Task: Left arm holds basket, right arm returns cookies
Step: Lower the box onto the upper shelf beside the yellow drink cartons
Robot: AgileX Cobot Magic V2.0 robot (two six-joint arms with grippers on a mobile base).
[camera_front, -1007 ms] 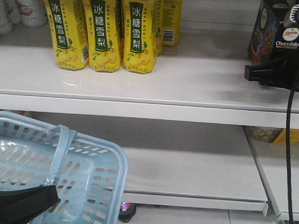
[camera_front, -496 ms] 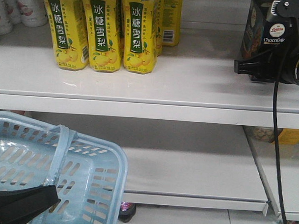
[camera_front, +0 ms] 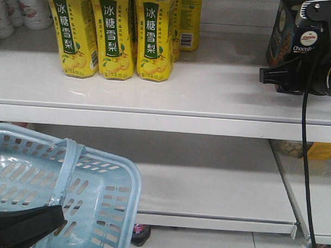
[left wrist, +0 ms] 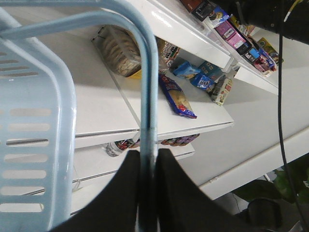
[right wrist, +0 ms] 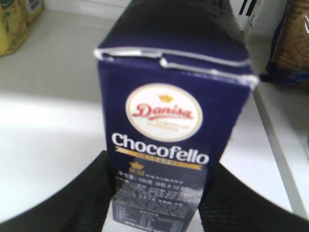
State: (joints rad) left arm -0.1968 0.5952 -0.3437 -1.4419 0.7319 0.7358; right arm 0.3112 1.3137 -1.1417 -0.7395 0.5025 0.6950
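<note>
White shelf (camera_front: 210,93): right gripper (right wrist: 154,193), open around cookies (right wrist: 169,135), barely shifted since; left gripper (left wrist: 147,193) pinches basket (camera_front: 65,191) handle.

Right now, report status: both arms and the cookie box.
Left gripper shut on basket handle. Right gripper open around cookie box, upright on top shelf. Yellow cartons far left, nothing in the way.

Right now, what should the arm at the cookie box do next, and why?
Probably back away from the cookies, now set on the upper shelf and let go. The right gripper is open, with the box between its fingers on that bare white shelf. The basket appears empty.
</note>
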